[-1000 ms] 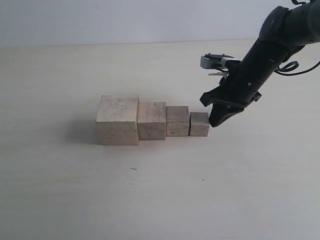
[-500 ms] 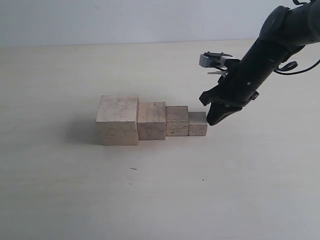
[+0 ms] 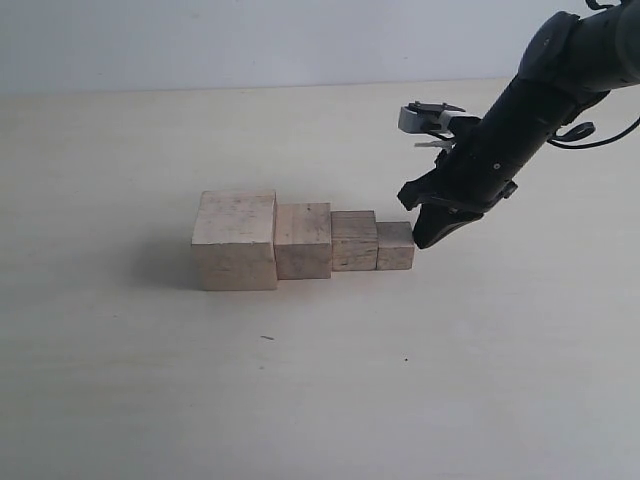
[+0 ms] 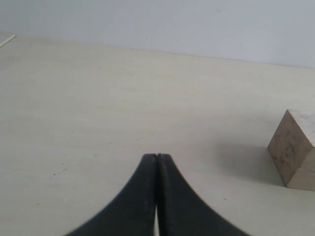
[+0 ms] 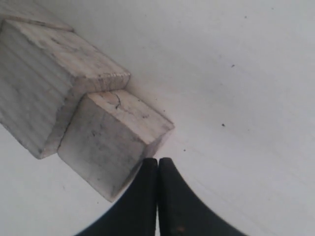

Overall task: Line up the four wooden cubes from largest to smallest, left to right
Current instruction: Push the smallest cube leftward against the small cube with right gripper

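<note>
Four pale wooden cubes stand side by side in a row on the table. From left to right they are the largest cube (image 3: 236, 240), the second cube (image 3: 303, 240), the third cube (image 3: 354, 241) and the smallest cube (image 3: 395, 246). My right gripper (image 3: 424, 240) is shut, and its tips rest against the smallest cube's right side. In the right wrist view the smallest cube (image 5: 110, 140) lies just beyond my shut gripper (image 5: 157, 161), with the third cube (image 5: 49, 78) behind it. My left gripper (image 4: 157, 156) is shut and empty, and the largest cube (image 4: 295, 150) shows at the edge of its view.
The pale table (image 3: 300, 380) spreads out on all sides of the row. A light wall (image 3: 250, 40) runs along its far edge. My right arm (image 3: 530, 100) reaches in from the upper right.
My right gripper has pushed the smallest cube a little to the left, closing its gap to the third cube. The other cubes have not moved.
</note>
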Controlling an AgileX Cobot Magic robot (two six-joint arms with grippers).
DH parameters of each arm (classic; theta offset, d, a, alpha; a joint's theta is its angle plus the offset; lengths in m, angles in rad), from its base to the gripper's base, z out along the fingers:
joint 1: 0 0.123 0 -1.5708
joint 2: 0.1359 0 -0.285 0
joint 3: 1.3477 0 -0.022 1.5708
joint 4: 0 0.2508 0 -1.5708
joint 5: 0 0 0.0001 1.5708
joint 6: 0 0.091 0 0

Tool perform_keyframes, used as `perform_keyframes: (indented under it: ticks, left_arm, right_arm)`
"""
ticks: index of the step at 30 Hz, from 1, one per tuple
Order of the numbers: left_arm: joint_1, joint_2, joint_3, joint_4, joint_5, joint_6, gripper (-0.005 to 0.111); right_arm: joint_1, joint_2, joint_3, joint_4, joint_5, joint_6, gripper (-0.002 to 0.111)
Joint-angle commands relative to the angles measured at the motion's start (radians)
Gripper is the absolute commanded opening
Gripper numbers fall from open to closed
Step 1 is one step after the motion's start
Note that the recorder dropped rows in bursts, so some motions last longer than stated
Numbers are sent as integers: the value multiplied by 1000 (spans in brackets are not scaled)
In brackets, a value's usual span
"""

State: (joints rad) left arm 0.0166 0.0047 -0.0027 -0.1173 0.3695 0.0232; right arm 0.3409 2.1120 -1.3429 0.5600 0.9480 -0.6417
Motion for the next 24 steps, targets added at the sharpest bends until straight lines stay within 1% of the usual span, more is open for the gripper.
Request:
perform_keyframes:
  ticks: [1, 9, 24]
  left_arm:
    - [-7, -5, 3, 2, -9, 0, 0]
    - [-7, -5, 3, 2, -9, 0, 0]
    - [-7, -5, 3, 2, -9, 0, 0]
  right_arm:
    - [-4, -3, -1, 13, -9, -12, 0]
    - [-4, -3, -1, -20, -7, 16, 0]
    - [-4, -3, -1, -20, 10, 40, 0]
